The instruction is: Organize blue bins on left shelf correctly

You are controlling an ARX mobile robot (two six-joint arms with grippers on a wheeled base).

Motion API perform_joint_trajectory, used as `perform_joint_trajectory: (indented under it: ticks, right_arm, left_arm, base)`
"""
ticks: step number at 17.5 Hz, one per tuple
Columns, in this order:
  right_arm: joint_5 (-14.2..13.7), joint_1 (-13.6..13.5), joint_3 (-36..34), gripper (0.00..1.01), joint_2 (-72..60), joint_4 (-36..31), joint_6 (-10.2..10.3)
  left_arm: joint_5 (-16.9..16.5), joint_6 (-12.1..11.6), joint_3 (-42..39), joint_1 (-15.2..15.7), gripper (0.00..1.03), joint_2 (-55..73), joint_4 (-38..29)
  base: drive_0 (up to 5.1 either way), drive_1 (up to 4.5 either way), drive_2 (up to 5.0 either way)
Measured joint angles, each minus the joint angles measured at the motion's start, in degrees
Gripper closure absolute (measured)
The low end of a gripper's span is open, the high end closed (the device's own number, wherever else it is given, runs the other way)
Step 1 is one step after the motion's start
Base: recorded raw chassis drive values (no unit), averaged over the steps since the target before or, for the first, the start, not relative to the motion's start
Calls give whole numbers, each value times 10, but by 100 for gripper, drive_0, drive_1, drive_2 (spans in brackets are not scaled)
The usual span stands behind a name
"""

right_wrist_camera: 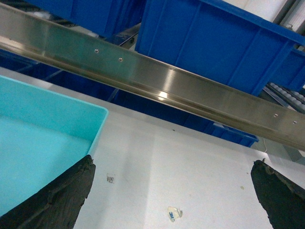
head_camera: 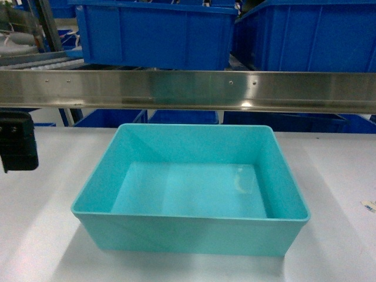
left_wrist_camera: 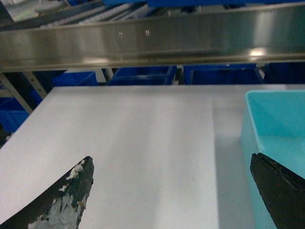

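Note:
One light turquoise blue bin [head_camera: 188, 235] sits empty and upright on the white tabletop [head_camera: 35, 235], in front of the left shelf's steel beam [head_camera: 188, 89]. In the left wrist view my left gripper [left_wrist_camera: 171, 191] is open over bare tabletop. Its right finger [left_wrist_camera: 279, 191] overlaps the bin's [left_wrist_camera: 276, 124] left wall, and nothing is gripped. My right gripper [right_wrist_camera: 171, 191] is open over the tabletop to the right of the bin [right_wrist_camera: 43, 138], its left finger [right_wrist_camera: 62, 195] close by the bin's corner. A black part of the left arm [head_camera: 17, 141] shows at the head view's left edge.
Dark royal-blue crates [head_camera: 153, 29] [head_camera: 311, 35] stand on the rack above the beam, and more sit behind and below it [left_wrist_camera: 143, 74]. Roller rails [right_wrist_camera: 288, 95] show at the right. A tape scrap [right_wrist_camera: 174, 213] and a small square sticker [right_wrist_camera: 111, 179] lie on the table.

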State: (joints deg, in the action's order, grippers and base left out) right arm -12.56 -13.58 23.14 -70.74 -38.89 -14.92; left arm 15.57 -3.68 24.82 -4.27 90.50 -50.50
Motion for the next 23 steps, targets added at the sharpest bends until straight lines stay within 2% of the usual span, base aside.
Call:
perform_joint_trajectory:
  ticks: [2,5,6,7,9,12,13,17,19,21,23]
  right_arm:
    - [-7,-7,26,3,-47,-1,-6]
    - [-19,1,84,3,-154,-24,-16]
    - [-25,6,103,3,-187,-7,-17]
    - [-38,5,116,3,-209,24,-23]
    - [-46,4,137,3,-224,64,-26]
    - [-31,-3,157,3,-205,126,-23]
    - [-30,-3,153,3,-189,114,-23]
    - [-29,-2,153,3,-179,117,-20]
    - [23,-7,165,3,-173,223,26]
    - [64,-16,179,3,-173,285,71]
    - [101,-32,194,3,-171,332,97]
  left_arm:
    - [1,2,26,-7,5,35,6]
    - [27,13,100,-33,5,86,27]
    - [35,23,118,-48,5,105,35]
    - [48,46,134,-61,5,120,71]
    - [73,90,151,-72,5,127,123]
    - [81,138,180,-89,5,127,215]
    - [68,143,183,-97,5,121,240]
    - [65,152,184,-101,5,112,238]
    - [65,153,184,-101,5,112,238]
    - [65,153,184,-101,5,112,238]
    - [65,153,184,-101,5,112,238]
  base:
    - [0,0,0]
    - [0,0,0]
    - [0,0,0]
    - [0,0,0]
    - [0,0,0]
    - [0,0,0]
    - [0,0,0]
    - [0,0,0]
    - [0,0,0]
    - [0,0,0]
    - [0,0,0]
